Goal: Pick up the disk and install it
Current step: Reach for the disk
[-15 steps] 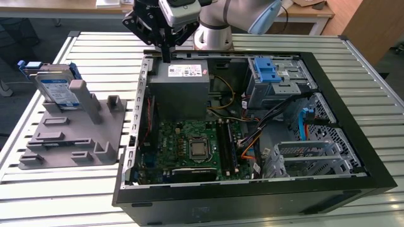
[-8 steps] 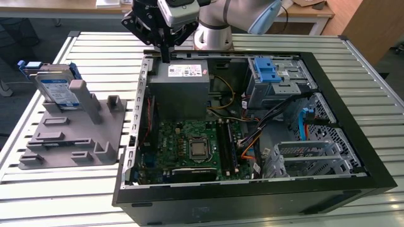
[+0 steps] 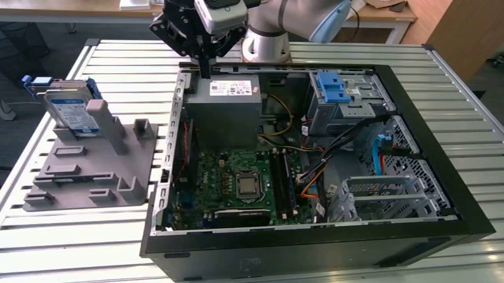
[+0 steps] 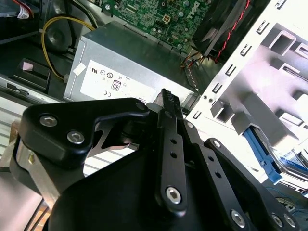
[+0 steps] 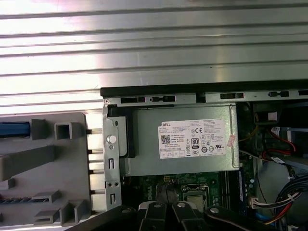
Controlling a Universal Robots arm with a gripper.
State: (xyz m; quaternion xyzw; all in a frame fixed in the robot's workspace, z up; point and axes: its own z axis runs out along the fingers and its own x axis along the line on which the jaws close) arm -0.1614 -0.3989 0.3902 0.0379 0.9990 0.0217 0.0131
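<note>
Gripper (image 4: 165,96) linkage sits nearest the lens in the second wrist view. Judgement: reaching the disk (image 3: 69,112) well means squaring to its blue rails, clear of the grey fixture (image 3: 94,171) posts. Fingers are closed together and empty, tips over the power supply (image 3: 224,115), upper centre of the exterior view. Disk stands upright at upper left, well apart.

Bare desk (image 3: 118,65) slats leave a free lane between the grey fixture (image 3: 79,171) holding the upright disk (image 3: 69,112) and the open computer case (image 3: 315,253), whose inside is crowded by the power supply (image 3: 224,109) just beneath the end effector (image 3: 206,72), the blue-latched drive cage (image 3: 346,97) and loose cables (image 3: 346,141).
</note>
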